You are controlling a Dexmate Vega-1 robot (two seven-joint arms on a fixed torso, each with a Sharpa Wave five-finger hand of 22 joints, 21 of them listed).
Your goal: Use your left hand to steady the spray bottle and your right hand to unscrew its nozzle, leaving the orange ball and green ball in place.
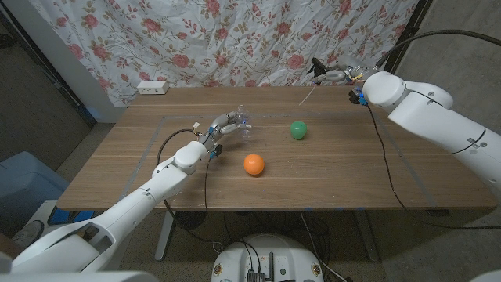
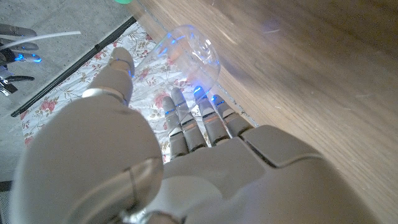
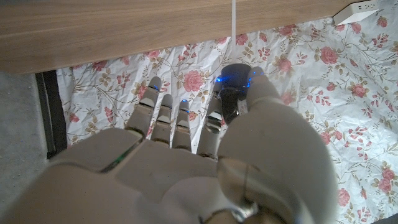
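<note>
Holding the clear spray bottle [image 1: 239, 124] upright above the worktop [image 1: 329, 176], the left hand [image 1: 221, 130] has its fingers [image 2: 198, 118] wrapped around the body, left of the worktop's middle. The left wrist view shows the bottle's base, with its mouth hidden behind the thumb. The right hand [image 1: 338, 77] is raised over the far right of the worktop, well apart from the bottle, and pinches the dark nozzle [image 3: 231, 92] between thumb and fingers; a thin white dip tube [image 1: 308, 95] trails down from it. The unscrewing looks done, so the step in hand is most likely to carry the nozzle clear and put it down.

To do that well, the right hand should keep its pinch firm until the nozzle meets the wood, and choose a bare patch on the right side. The tube dangles loosely and could drag, so it needs to come down slowly. The left hand should keep its steady grip on the light bottle.

The green ball [image 1: 297, 129] lies between the two hands, nearer the bottle, and the orange ball [image 1: 253, 164] sits just in front of the bottle. Both would roll at a touch, and the green one lies closest to the right arm's likely path. A white power strip [image 1: 152, 87] rests at the far left edge before the floral curtain [image 1: 235, 35].
</note>
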